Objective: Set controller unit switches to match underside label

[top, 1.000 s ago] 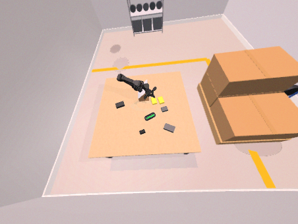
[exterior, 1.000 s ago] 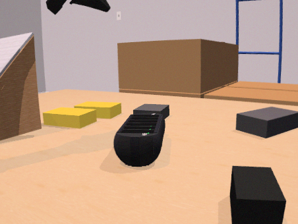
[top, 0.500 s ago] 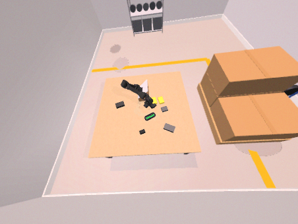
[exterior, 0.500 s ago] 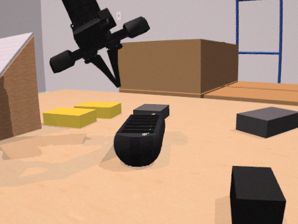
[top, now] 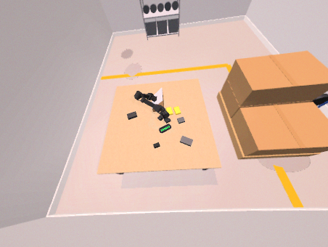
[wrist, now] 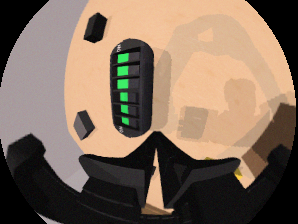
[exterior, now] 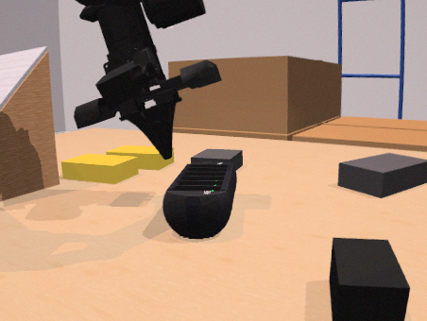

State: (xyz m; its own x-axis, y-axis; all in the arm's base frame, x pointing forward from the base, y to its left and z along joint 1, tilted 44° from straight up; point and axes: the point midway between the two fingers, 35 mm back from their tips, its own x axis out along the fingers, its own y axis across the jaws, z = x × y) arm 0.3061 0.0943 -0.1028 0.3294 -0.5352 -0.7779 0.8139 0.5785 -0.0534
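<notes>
The dark grey controller unit [top: 165, 130] [exterior: 198, 214] [wrist: 146, 100] sits on the bench with its switch side up. In the wrist view its six rockers form a column, each with a green part to the left and a dark part to the right. The green parts of the upper three look wider than those of the lower three. The label on the underside is hidden. My gripper [exterior: 167, 157] [wrist: 156, 133] is shut and empty, its tips pointing down, above the bench and beside one end of the unit, not touching it.
Two yellow blocks [top: 169, 111] [exterior: 99, 168] and a small grey block [top: 181, 120] [exterior: 217, 155] lie near the unit. A larger grey block [top: 186, 141] [exterior: 361, 177] [wrist: 84, 125], a small black block [top: 156, 145] [exterior: 368, 264] [wrist: 95, 27] and another dark block [top: 131, 115] lie farther out. A wooden wedge [exterior: 52, 156] stands near the arm.
</notes>
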